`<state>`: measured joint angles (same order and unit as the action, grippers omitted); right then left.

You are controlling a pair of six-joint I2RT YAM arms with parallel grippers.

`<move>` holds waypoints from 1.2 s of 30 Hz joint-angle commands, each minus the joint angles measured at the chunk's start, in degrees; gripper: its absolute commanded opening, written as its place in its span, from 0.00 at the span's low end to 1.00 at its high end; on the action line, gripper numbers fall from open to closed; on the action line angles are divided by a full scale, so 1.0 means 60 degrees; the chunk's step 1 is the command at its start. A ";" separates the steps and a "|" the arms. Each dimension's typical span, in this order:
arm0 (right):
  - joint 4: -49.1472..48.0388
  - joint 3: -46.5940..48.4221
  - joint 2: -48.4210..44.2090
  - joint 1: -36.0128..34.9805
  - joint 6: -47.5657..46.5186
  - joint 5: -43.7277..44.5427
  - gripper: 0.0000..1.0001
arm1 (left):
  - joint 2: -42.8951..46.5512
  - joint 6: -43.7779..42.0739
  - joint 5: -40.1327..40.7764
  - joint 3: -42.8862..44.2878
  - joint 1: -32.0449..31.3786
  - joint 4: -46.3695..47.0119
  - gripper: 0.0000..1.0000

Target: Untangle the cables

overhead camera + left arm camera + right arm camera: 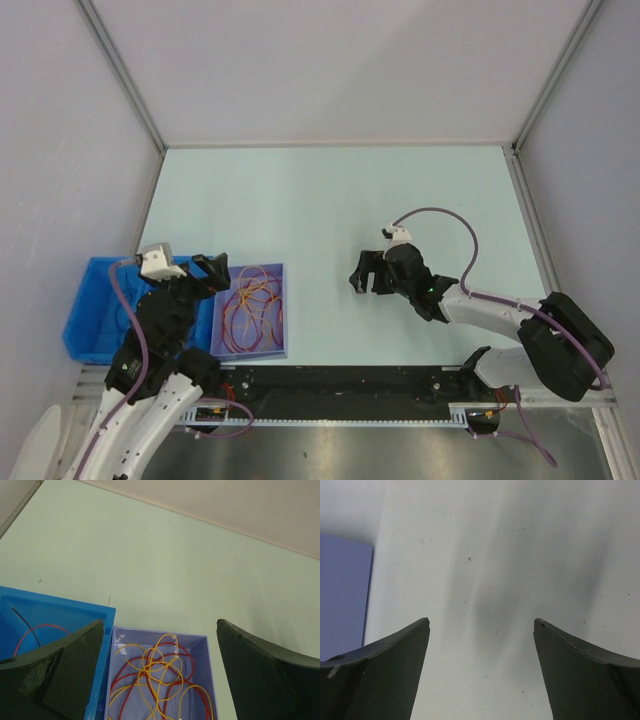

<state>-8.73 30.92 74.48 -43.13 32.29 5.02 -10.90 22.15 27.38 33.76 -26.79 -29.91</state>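
Observation:
Red and yellow cables (pixel 252 306) lie tangled in a purple tray (pixel 281 312); the left wrist view shows the same cables (pixel 160 672) looped over one another in that tray (pixel 203 650). A thin red cable (pixel 37 628) and a dark one lie in the blue bin (pixel 60 611). My left gripper (pixel 212 270) hangs open over the seam between bin and tray, nothing between its fingers. My right gripper (pixel 366 272) is open over bare table, to the right of the tray, and holds nothing.
The blue bin (pixel 88 312) stands at the left edge beside the purple tray. Grey walls and aluminium posts enclose the pale green table (pixel 340 200). In the right wrist view the tray's corner (pixel 345 595) shows at the left.

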 commanded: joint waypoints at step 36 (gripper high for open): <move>-0.9059 -0.2954 0.0567 0.5032 -0.6144 0.4338 1.00 | -0.0674 0.0014 -0.1633 0.0321 0.0099 0.0342 1.00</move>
<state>-41.36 16.34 78.59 -16.82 1.32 35.38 -15.22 22.46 18.63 33.95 -26.70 -29.02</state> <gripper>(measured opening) 0.994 0.996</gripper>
